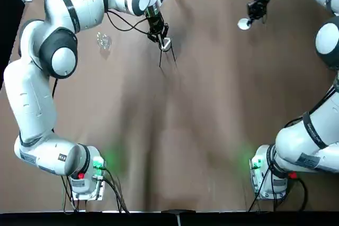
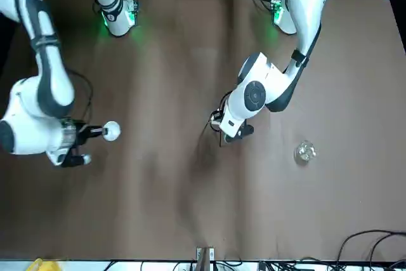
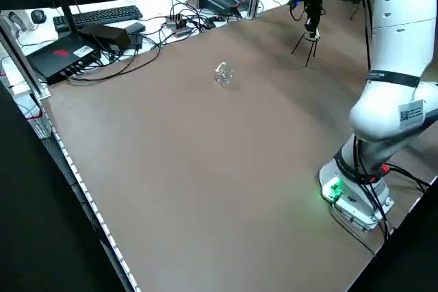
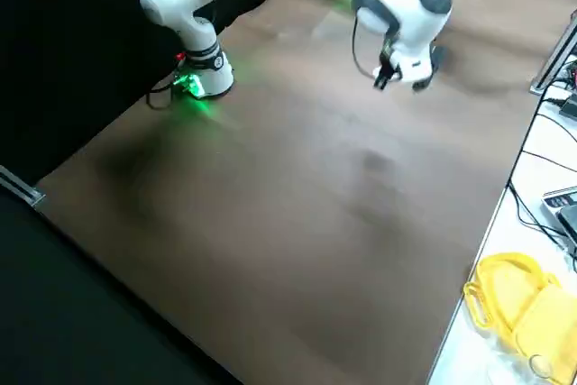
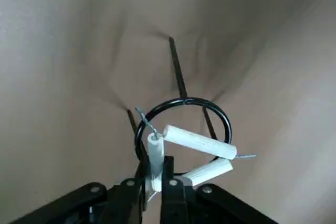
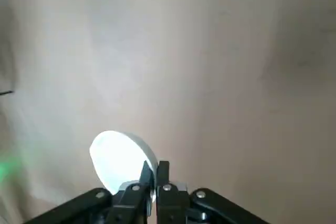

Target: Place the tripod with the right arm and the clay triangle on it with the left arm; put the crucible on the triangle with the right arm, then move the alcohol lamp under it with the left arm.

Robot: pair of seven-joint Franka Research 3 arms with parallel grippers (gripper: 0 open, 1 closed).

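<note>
A brown table (image 1: 212,130) carried the whole setup, with both white arms stretched toward its far edge. The left gripper (image 5: 154,182) hung over the far middle of the table, its fingers (image 5: 169,174) clenched on one rod of the clay triangle (image 5: 195,145), which lay across the ring of the tripod (image 5: 184,124). The tripod (image 1: 167,55) stood upright on its three thin legs directly under that gripper (image 1: 161,41). The right gripper (image 6: 156,179) was at the far right of the table, well apart from the tripod, its fingers pinched on the rim of the crucible (image 6: 122,160), holding the white cup (image 1: 243,24) clear above the table surface. In the front view the crucible (image 2: 111,131) showed at the tip of the right gripper (image 2: 95,131). The alcohol lamp (image 1: 103,40) sat on the table by itself to the left of the tripod, near the left arm's elbow, touched by neither gripper; it also appeared as a small clear glint in the left side view (image 3: 223,73)
</note>
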